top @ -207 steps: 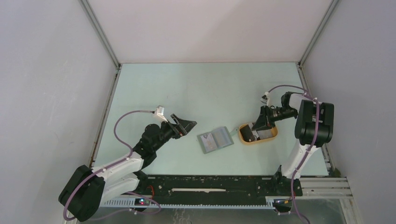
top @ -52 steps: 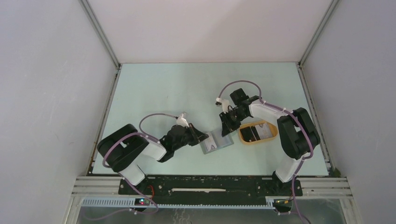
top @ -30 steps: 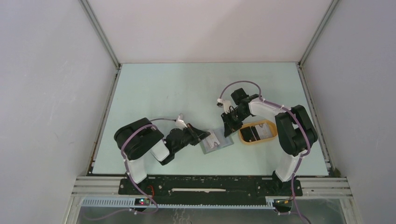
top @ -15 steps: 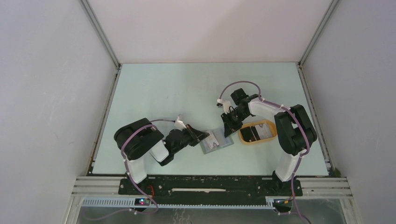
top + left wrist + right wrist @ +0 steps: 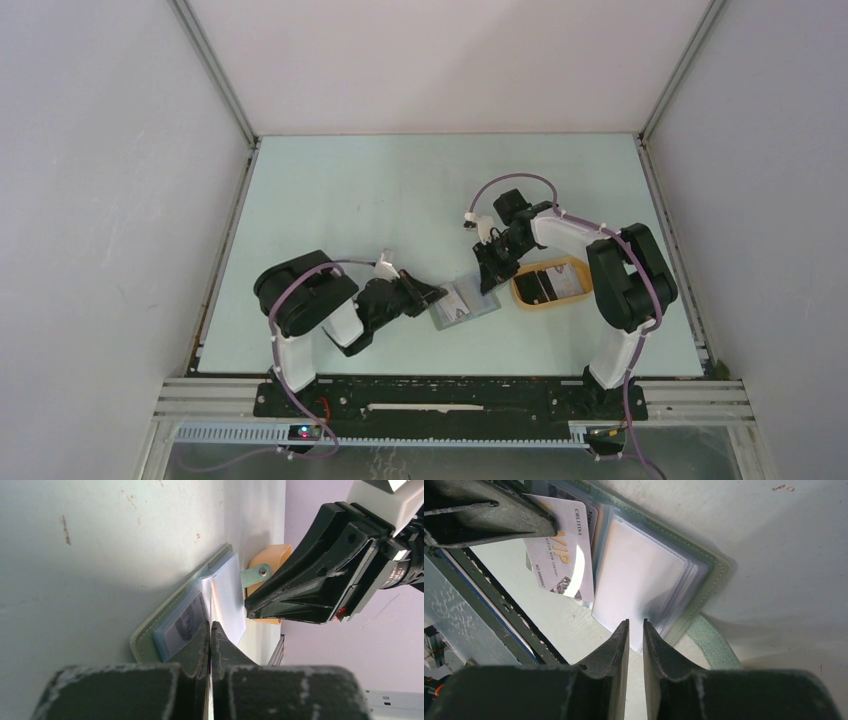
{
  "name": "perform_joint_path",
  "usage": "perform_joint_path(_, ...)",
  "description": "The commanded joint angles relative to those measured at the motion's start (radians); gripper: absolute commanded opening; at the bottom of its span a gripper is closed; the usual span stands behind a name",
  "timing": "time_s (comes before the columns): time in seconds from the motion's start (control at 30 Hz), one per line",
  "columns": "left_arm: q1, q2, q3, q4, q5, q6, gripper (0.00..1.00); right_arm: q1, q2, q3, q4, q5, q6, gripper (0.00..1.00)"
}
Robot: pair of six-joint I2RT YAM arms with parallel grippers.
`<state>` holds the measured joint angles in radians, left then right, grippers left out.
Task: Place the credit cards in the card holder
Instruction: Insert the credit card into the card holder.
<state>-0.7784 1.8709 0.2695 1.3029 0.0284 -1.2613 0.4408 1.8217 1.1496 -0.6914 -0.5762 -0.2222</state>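
The grey-green card holder (image 5: 462, 301) lies open on the table, its clear sleeves (image 5: 644, 580) facing up. My left gripper (image 5: 435, 294) is shut on a pale credit card printed "VIP" (image 5: 564, 560), which reaches over the holder's left half (image 5: 175, 625). In the left wrist view that card is a thin white edge between the pressed jaws (image 5: 210, 628). My right gripper (image 5: 635, 622) stands at the edge of the right-hand sleeves, its jaws a narrow slit apart with nothing between them. More credit cards, black (image 5: 537, 285) and pale (image 5: 568, 286), lie in the tray.
A tan-yellow oval tray (image 5: 580, 270) sits just right of the holder, close beside my right gripper (image 5: 487, 278). The holder's snap strap (image 5: 255, 574) sticks out toward the tray (image 5: 272, 555). Frame rails run along the table's edges.
About seven seconds ago the right gripper was at the tray and the left one off to the left; both have come to the holder. Over the last second hardly anything moved.
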Motion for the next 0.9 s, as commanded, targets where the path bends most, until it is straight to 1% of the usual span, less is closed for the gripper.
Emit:
perform_joint_path(0.0,0.002,0.031,0.03,0.058,-0.015,-0.02,0.0,0.004,0.008,0.033,-0.008,0.007,-0.02,0.24)
perform_joint_path(0.23,0.001,0.05,0.031,0.102,-0.007,-0.045,0.0,0.005,0.017,0.034,-0.009,0.006,-0.02,0.24)
perform_joint_path(0.5,0.001,-0.006,0.004,0.11,-0.016,-0.037,0.0,0.009,0.022,0.036,-0.013,0.006,-0.021,0.24)
perform_joint_path(0.87,0.003,0.037,0.021,0.124,-0.007,-0.054,0.0,0.011,0.024,0.039,-0.014,0.006,-0.022,0.24)
